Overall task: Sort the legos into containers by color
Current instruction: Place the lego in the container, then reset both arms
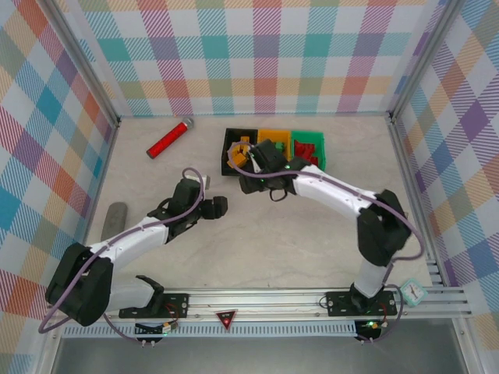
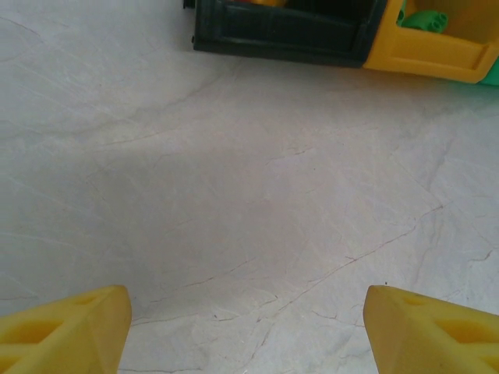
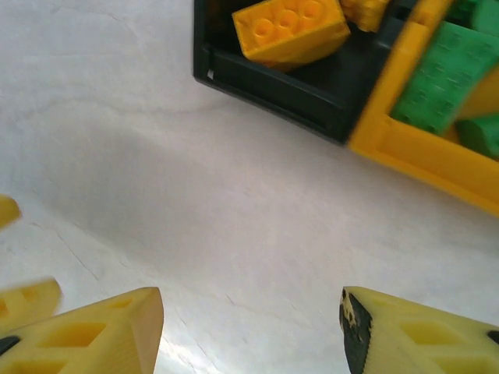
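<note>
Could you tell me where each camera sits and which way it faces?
Top: above and behind the arms, looking down on the table; both arms, left gripper and right gripper show.
Left wrist: low over the table, facing the black bin; its open fingers show.
Right wrist: nearer, facing that bin's corner; its open fingers show.
Both wrist views share the black bin and orange bin.

Checked pastel-coloured walls stood round me on three sides. Pale marbled tabletop lay beneath me, faint veins, soft even light. Aluminium rail ran along near edge.
</note>
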